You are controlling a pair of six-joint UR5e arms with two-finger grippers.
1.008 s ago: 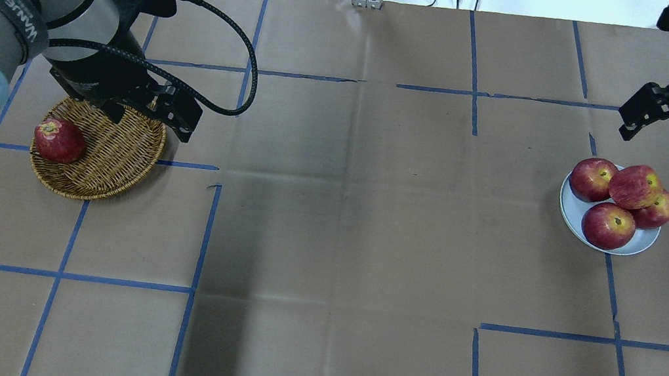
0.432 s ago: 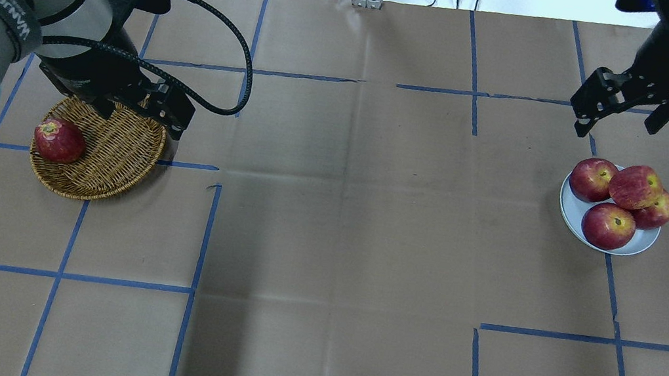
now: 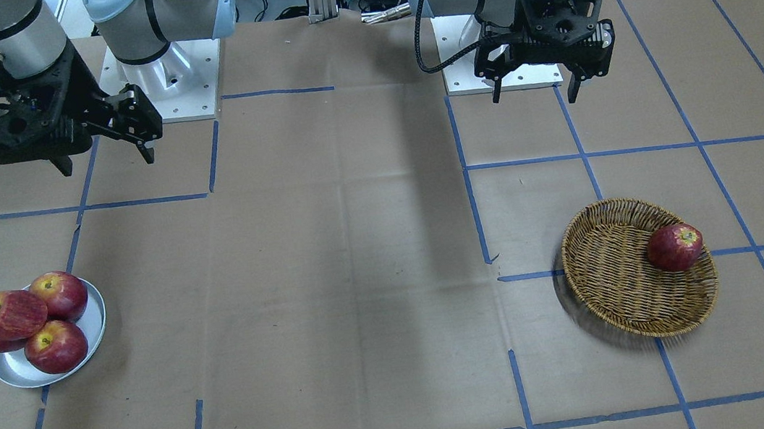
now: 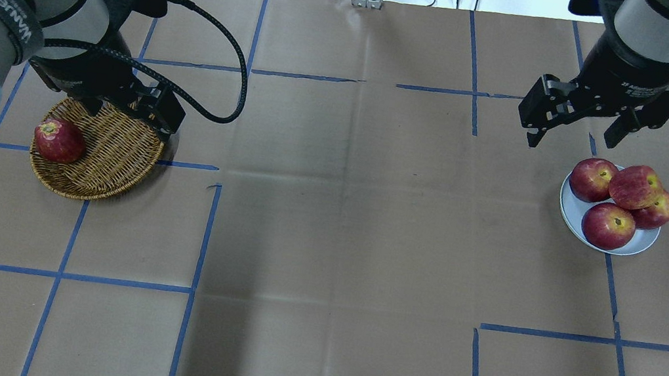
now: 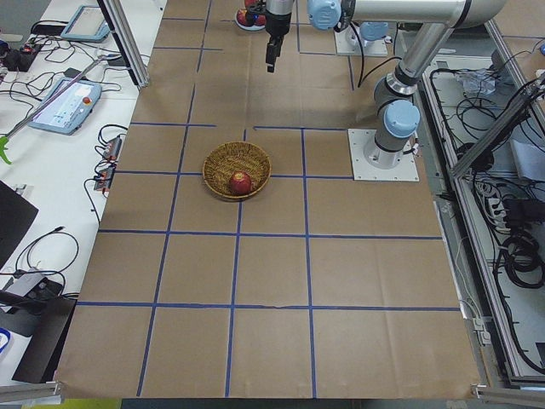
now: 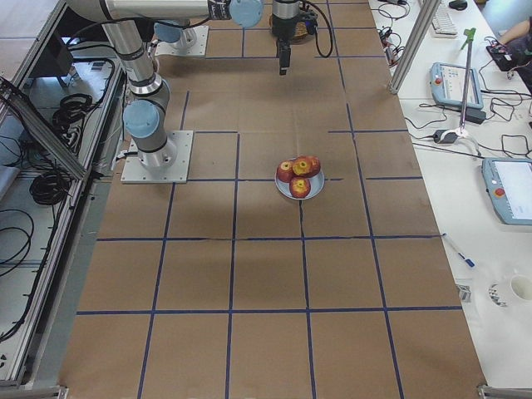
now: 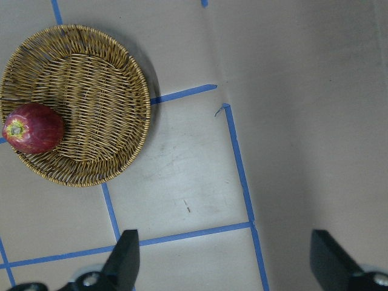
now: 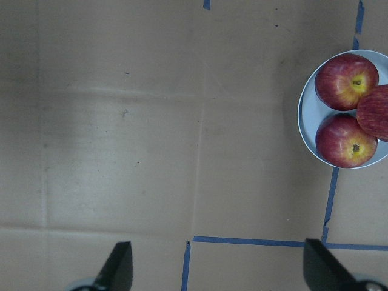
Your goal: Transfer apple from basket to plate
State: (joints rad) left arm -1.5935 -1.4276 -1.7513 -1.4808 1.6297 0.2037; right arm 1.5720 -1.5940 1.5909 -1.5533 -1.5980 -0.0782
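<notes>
**Apple waits in the basket, both grippers wide and empty**

Apple (image 4: 58, 141) lies alone in the basket (image 4: 104, 177), lodged against the wall at the basket's 9 o'clock in the overhead view. The shallow, dished weave probably let it settle there and not at the centre. The plate (image 4: 645, 246), well apart at the table's 3 o'clock, already carries four other apples (image 4: 608, 225), one perched on the rest. A fifth would find little flat room and could roll off.

The left gripper (image 3: 535, 95) hangs with its jaws spread wide, holding nothing. The right gripper (image 3: 107, 163) is equally wide and empty, toward the plate's 11 o'clock overhead. I judge the pick not yet begun, with the left arm placed to make it.

Overhead, the left arm seems to overlap the basket's 12 o'clock rim. The front-facing view corrects that: the gripper is high and back toward the robot's base, apart from the basket. The left wrist camera adds the apple's yellow stem hollow, turned toward 9 o'clock in that view. The side views are too small to show it. The right wrist view catches only three of the plate's apples.
</notes>
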